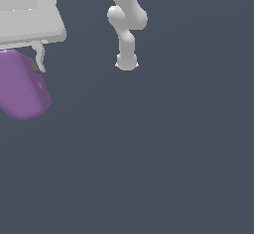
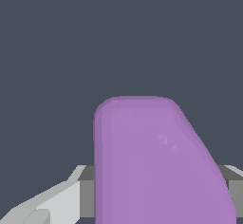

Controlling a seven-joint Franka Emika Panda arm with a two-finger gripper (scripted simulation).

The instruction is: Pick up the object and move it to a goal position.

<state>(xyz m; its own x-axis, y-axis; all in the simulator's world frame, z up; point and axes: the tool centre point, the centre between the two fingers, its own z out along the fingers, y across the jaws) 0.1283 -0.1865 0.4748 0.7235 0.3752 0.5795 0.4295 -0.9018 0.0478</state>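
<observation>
Gripping the purple object between its fingers, the white gripper sits at the exterior view's upper left, where I also see the arm; the wrist view shows the lump filling the jaws; no writing legible.
</observation>
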